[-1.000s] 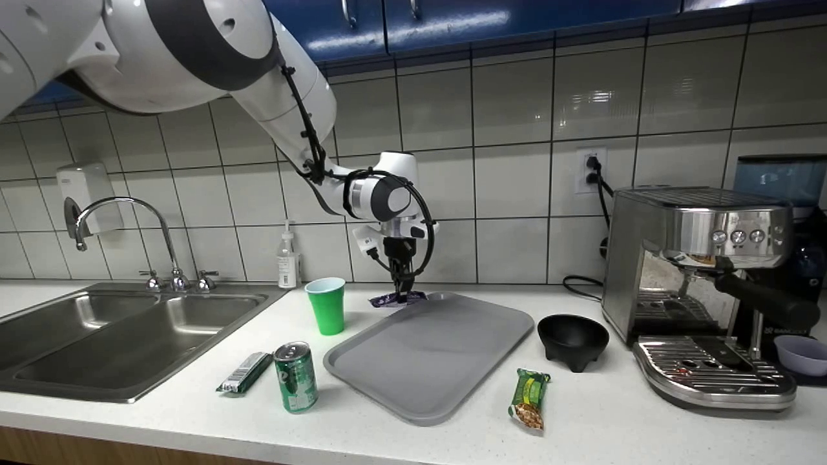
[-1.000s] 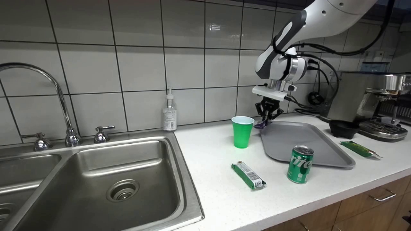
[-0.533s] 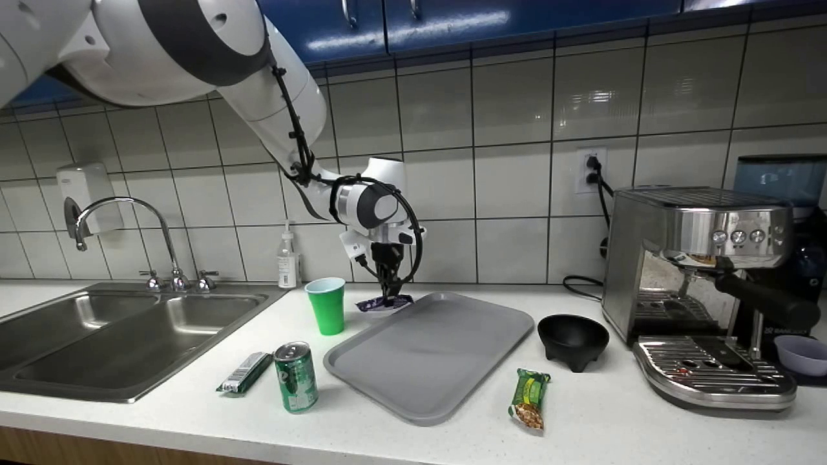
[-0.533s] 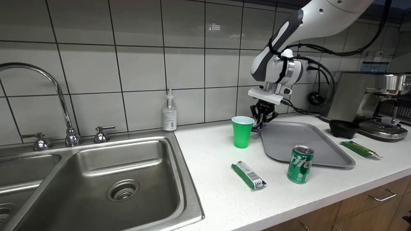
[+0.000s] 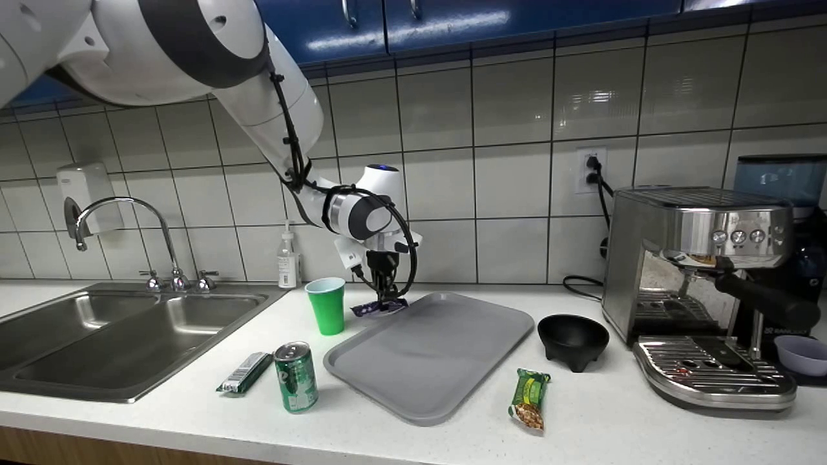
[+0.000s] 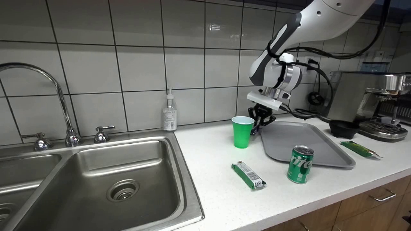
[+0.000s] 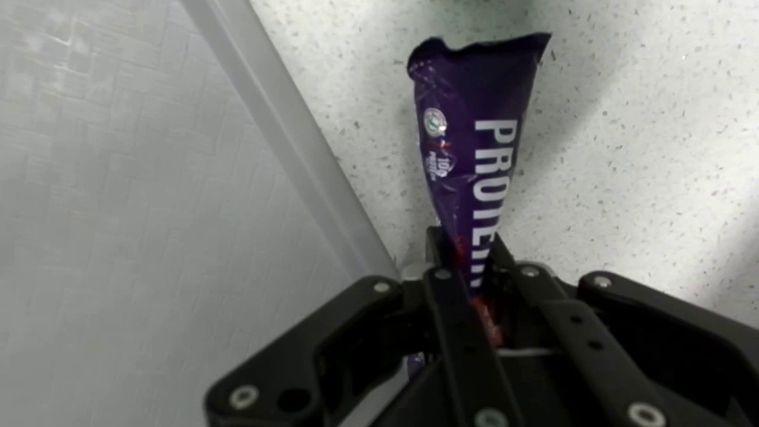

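Note:
My gripper is shut on a purple-wrapped protein bar near its middle. In the wrist view the bar sticks out past the fingertips, its printed side up, with a soft shadow on the white counter beside it. I cannot tell whether it touches the counter. The grey tray lies beside the gripper; its rim runs just left of the bar in the wrist view. A green cup stands upright close to the bar's free end. In an exterior view the cup and gripper hide most of the bar.
A green soda can and a green-wrapped bar are at the front left. A green-yellow snack packet and a black bowl are right of the tray. A coffee machine, sink and soap bottle flank the area.
My gripper, shut on the purple bar, has moved left and slightly down in both exterior views, closer to the green cup. The other objects have not moved.

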`<state>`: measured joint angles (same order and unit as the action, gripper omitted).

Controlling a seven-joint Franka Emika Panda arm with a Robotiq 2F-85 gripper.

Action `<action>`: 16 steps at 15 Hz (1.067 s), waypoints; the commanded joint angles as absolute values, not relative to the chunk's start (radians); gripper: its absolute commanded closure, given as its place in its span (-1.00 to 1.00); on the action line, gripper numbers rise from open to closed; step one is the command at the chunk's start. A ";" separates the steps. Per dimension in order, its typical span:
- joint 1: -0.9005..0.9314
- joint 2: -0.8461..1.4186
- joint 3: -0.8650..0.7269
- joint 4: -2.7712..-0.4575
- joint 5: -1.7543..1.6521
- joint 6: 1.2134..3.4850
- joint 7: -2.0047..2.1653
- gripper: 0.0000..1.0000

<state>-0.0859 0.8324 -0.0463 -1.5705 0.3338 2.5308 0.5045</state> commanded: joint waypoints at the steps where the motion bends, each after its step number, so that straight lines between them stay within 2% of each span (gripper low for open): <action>1: -0.091 0.796 -0.040 -1.616 0.360 2.557 0.474 0.18; 9: -0.090 0.787 -0.054 -1.618 0.350 2.542 0.483 -0.97; 16: -0.085 0.728 -0.109 -1.648 0.302 2.439 0.481 -1.00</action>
<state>-0.0858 0.8037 -0.0903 -1.5893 0.3255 2.5119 0.5037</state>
